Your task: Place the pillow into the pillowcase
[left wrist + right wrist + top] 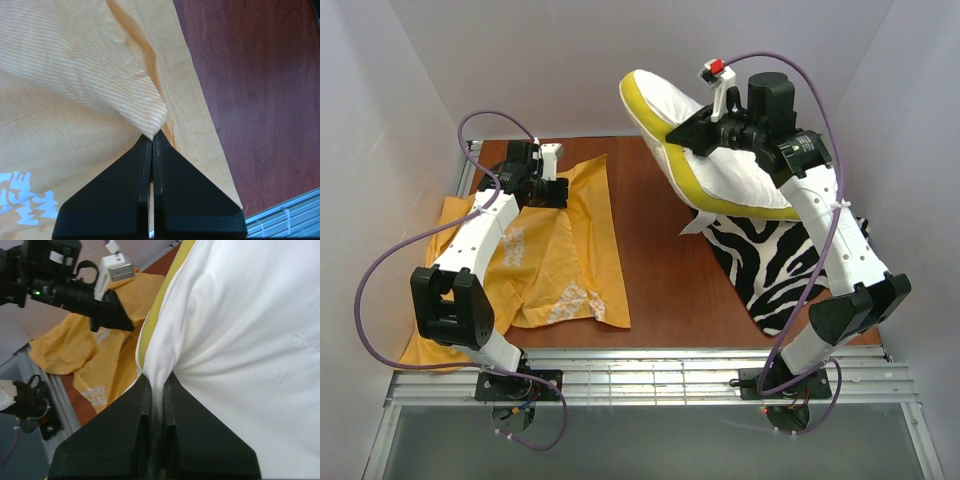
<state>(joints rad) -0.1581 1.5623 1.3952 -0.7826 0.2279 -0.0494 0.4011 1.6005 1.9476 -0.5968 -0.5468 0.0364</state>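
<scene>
bare worktop (655, 270) strip open between pillowcase (570, 250) and zebra cloth (770, 270), raised pillow (720, 182) blocking far right, side walls (380, 100) close

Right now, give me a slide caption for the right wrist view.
Right fingers pinch the white pillow beside its yellow-green band, orange pillowcase and left arm beyond.

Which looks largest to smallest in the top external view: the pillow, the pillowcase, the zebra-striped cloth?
1. pillowcase: clearly the widest spread.
2 and 3. pillow and zebra-striped cloth: not ranked. They look about alike, but the pillow is raised nearer the camera and the cloth is partly hidden.
</scene>
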